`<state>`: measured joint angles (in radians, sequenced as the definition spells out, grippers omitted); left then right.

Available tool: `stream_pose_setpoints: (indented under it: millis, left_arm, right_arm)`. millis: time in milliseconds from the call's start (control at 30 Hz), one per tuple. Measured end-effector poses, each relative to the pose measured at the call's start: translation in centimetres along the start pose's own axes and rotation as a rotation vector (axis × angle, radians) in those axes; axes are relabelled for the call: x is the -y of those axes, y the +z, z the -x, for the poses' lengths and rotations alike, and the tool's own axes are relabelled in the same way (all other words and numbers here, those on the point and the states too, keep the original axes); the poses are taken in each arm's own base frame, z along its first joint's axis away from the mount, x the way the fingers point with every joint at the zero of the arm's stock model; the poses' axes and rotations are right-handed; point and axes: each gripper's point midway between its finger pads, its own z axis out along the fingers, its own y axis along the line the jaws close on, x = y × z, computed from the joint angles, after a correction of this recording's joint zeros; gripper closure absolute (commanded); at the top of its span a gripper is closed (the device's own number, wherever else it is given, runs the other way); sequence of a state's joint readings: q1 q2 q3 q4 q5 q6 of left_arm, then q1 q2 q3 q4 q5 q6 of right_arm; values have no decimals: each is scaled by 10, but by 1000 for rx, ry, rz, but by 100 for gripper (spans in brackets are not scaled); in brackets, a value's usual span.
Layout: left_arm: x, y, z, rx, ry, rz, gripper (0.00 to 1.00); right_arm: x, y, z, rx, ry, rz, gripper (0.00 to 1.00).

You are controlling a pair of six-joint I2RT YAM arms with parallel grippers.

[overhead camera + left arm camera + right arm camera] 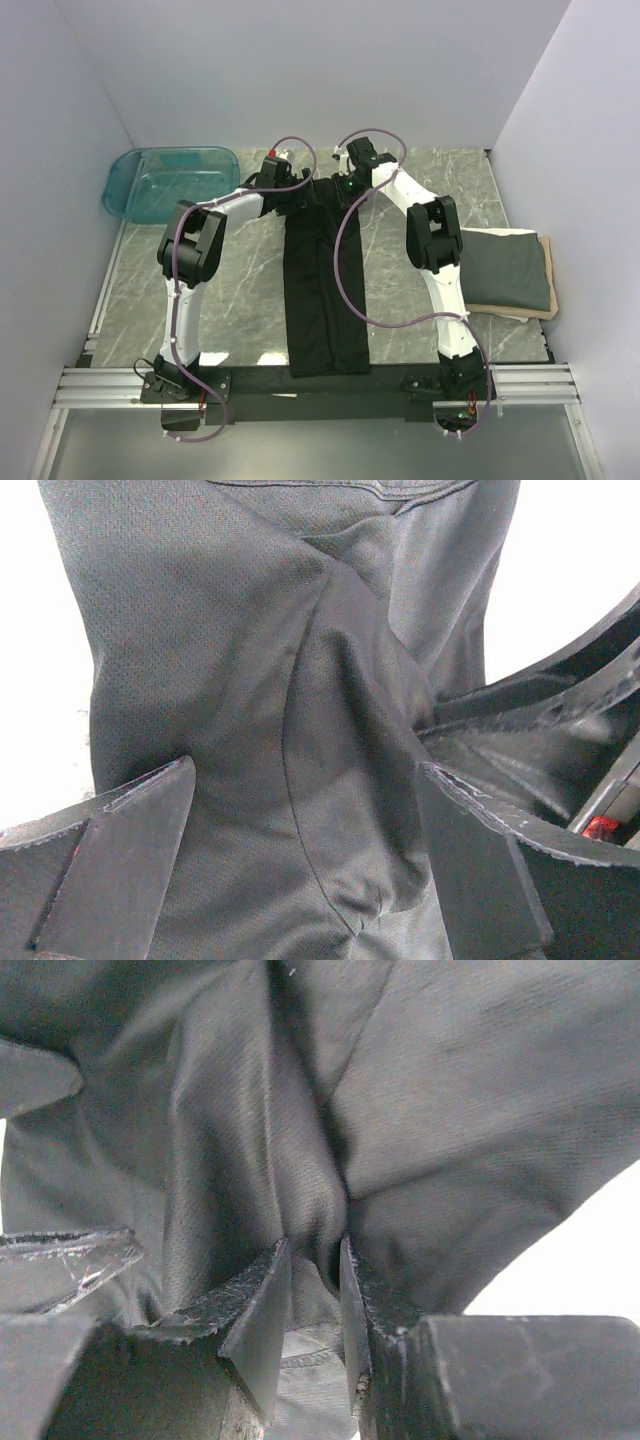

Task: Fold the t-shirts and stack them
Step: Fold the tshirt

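The black t-shirt (325,290) lies as a long narrow folded strip down the middle of the table, from the far end to the near edge. Both grippers are at its far end. My left gripper (298,192) is open, its jaws wide apart around a bunched fold of the black cloth (200,630), which fills the left wrist view. My right gripper (345,186) is part open over the black t-shirt (480,1110), with its fingers (262,1295) close together. The dark grey t-shirt (505,268) lies folded on the tan board at the right.
A clear teal tub (170,182) stands at the far left of the table. The tan board (512,313) sits at the right edge under the grey shirt. White walls close in the table on the left, back and right.
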<state>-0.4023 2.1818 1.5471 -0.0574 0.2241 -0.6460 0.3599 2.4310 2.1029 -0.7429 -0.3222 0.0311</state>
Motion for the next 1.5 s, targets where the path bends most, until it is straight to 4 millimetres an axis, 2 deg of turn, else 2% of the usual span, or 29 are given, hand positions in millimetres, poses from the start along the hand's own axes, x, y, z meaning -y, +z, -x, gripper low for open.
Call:
stream_pose_setpoints:
  millis: [300,333,367,433,600,800,1033,1267,1367,1400,1500]
  left_arm:
    - [0,0,0,0,0,-1,1]
    - [0,0,0,0,0,-1,1]
    - [0,0,0,0,0,-1,1]
    - [0,0,0,0,0,-1,1]
    - [0,0,0,0,0,-1,1]
    - [-1,0,1,1,-1,0,1]
    - [-2,0,2,2,-3,2,1]
    - [-2,0,2,3,0,2,1]
    - [-2,0,2,2,4,2,1]
    - [-2,0,2,2,4,1,1]
    - [-2,0,2,2,7,2,1]
  right_arm:
    - [-13,3,-10,-20,1,82,67]
    - [-12,3,-10,-20,0,82,70]
    - [-12,3,-10,-20,-1,82,82]
    - [-12,3,-11,-20,-6,81,100]
    - [-10,4,-13,-11,8,66,100]
    - [-2,-14,-13,39,26,-12,100]
    - [5,-39,9,152,32,-95,100]
    - [15,-45,24,195,20,-166,100]
    - [20,-48,44,231,7,-200,100]
    - [22,-48,49,241,3,-208,99]
    - [28,-45,57,251,-9,-235,74]
